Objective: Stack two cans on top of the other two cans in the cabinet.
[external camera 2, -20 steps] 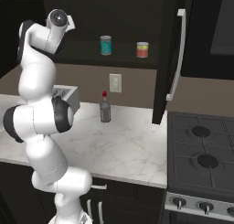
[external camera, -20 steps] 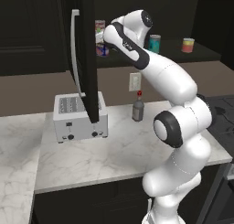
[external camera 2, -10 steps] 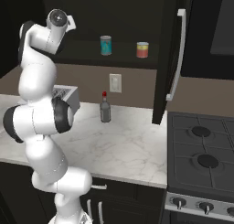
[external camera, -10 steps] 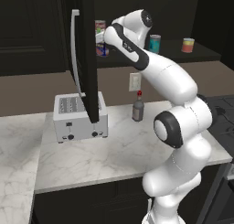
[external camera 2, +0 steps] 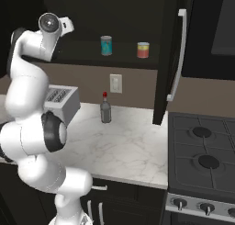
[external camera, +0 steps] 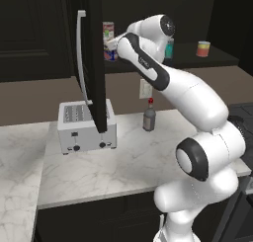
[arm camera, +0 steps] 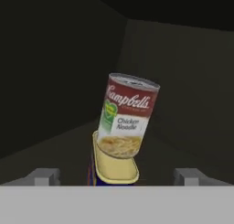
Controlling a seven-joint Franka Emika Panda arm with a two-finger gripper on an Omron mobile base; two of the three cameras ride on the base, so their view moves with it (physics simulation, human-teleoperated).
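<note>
A red, white and yellow soup can (arm camera: 127, 122) rests on the squat yellow can (arm camera: 114, 166) with a blue band, and it leans to one side in the hand view. My gripper (arm camera: 118, 176) is open, its fingertips (arm camera: 43, 176) wide apart on either side of the stack and touching neither can. From the left base view the same stack (external camera: 108, 32) stands at the left end of the cabinet shelf (external camera: 217, 60), with my gripper (external camera: 115, 41) right beside it. The teal-blue can (external camera 2: 106, 45) and the red-orange can (external camera 2: 143, 50) stand apart on the shelf further right.
The cabinet's open door (external camera: 95, 63) with its silver bar handle (external camera: 81, 58) hangs just left of my hand. On the marble worktop (external camera: 133, 162) below are a toaster (external camera: 86, 128) and a grey bottle with a red cap (external camera: 149, 117). A stove (external camera 2: 206, 150) is on the right.
The jaws have spread wide, leaving the red, white and yellow can free on the yellow can. The hand has drawn back a little from the stack. The other cans have not moved.
</note>
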